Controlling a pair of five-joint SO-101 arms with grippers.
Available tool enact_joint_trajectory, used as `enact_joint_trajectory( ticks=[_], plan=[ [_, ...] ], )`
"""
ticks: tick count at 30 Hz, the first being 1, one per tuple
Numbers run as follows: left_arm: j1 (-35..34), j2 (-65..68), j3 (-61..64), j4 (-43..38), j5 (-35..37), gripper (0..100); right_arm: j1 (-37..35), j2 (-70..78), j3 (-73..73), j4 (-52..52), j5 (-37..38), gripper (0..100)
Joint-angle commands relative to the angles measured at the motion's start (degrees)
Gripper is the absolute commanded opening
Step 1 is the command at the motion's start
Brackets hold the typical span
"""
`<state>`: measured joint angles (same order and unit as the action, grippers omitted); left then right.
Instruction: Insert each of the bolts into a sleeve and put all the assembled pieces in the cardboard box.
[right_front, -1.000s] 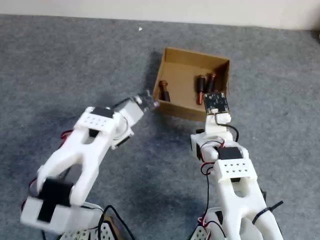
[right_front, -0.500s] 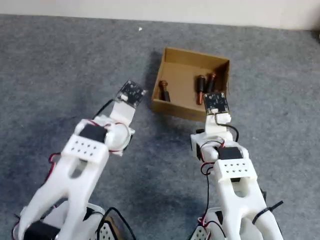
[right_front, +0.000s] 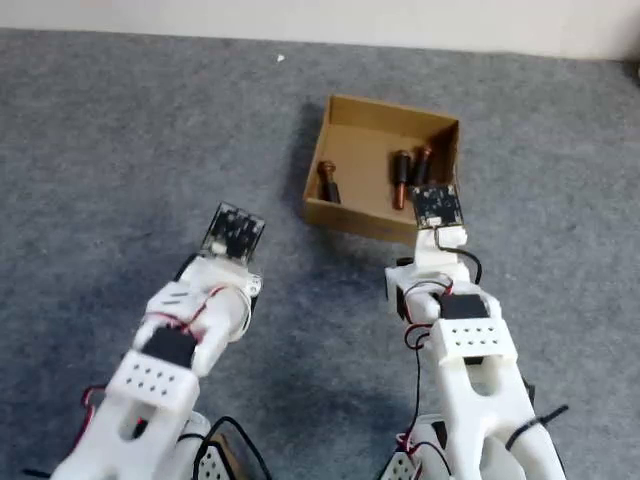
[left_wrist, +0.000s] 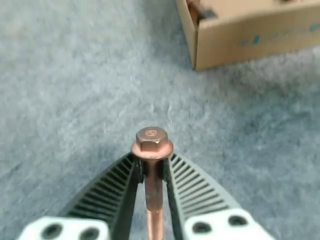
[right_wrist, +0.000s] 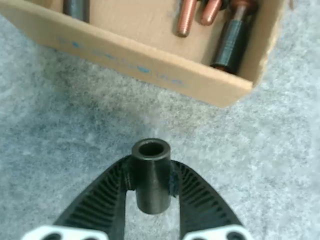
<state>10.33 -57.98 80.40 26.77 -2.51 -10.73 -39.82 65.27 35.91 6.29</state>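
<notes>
A copper bolt (left_wrist: 152, 172) with a hex head is clamped between the ribbed fingers of my left gripper (left_wrist: 153, 170), above the grey carpet, short of the cardboard box (left_wrist: 240, 40). My right gripper (right_wrist: 150, 182) is shut on a black sleeve (right_wrist: 150, 180), its bore facing outward, just in front of the cardboard box's near wall (right_wrist: 125, 50). In the high view the cardboard box (right_front: 345, 212) holds assembled bolt-and-sleeve pieces (right_front: 402, 178), one (right_front: 327, 181) by its left wall. The left arm's wrist (right_front: 232, 232) sits left of the box, the right arm's wrist (right_front: 458, 266) at its front right.
Grey carpet (right_front: 150, 130) covers the whole work surface, with open room to the left and behind the box. A pale wall strip (right_front: 400, 20) runs along the far edge. Cables (right_front: 415, 400) trail at the arms' bases.
The left arm has raised its gripper a little and turned it, with hardly any sideways movement. The right arm has barely moved.
</notes>
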Motion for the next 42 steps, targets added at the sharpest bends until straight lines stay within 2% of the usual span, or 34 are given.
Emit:
enact_joint_trajectory(
  ticks=[1, 6, 12, 19, 23, 28, 33, 37, 42],
  plan=[
    [-0.3, -8.8, 3.2, -4.0, 0.5, 1, 0.7, -5.8, 2.1, -1.6, 0.3, 0.5],
    [-0.4, -15.4, 7.1, -4.4, 1.0, 1, 0.5, -14.3, 5.9, -1.6, 0.3, 0.5],
    [-0.5, -24.3, 11.1, -4.1, 7.5, 1, 0.5, -24.7, 11.9, -1.6, 0.3, 0.5],
    [-0.5, -38.0, 17.3, -4.0, 7.4, 1, -1.0, -35.5, 16.9, -1.6, 0.2, 0.5],
    [-2.0, -45.1, 16.8, 1.8, 7.5, 1, -3.2, -41.2, 19.7, -1.6, 0.3, 0.5],
    [-2.3, -46.8, 16.7, 3.1, 7.5, 1, -3.4, -48.4, 23.1, -1.6, 0.3, 0.5],
    [-2.4, -46.7, 16.6, 3.0, 7.5, 1, -9.5, -57.3, 27.5, -1.6, 0.3, 0.5],
    [-2.4, -46.7, 16.7, -1.5, 7.5, 1, -13.3, -66.2, 32.1, -1.6, 0.3, 0.6],
    [-3.4, -46.6, 16.7, -9.4, 7.5, 1, -14.6, -64.3, 33.6, -1.6, 0.4, 0.6]
  ],
)
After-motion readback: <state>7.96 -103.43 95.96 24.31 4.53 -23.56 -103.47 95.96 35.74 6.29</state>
